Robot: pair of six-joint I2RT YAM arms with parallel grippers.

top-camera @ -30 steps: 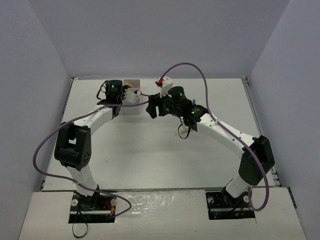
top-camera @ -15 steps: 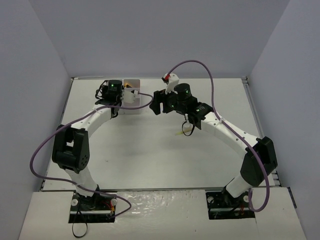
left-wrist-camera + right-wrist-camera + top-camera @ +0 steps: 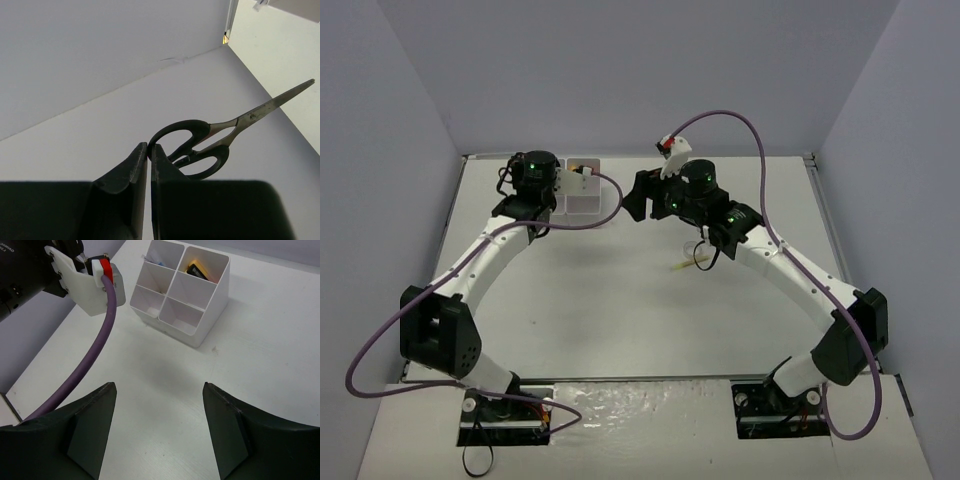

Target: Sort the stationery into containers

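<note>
1. Black-handled steel scissors [image 3: 200,127] hang by one loop in the closed left gripper [image 3: 149,150], just beside the white six-compartment plastic organiser [image 3: 588,205];
2. tilt the blades downward over a free compartment before releasing;
3. right gripper [image 3: 160,430] hovers wide, empty.

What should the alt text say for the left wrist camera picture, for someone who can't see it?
The left gripper is shut on the handle of black-handled scissors, whose closed metal blades point up and right. Plain pale grey walls fill the background.
</note>
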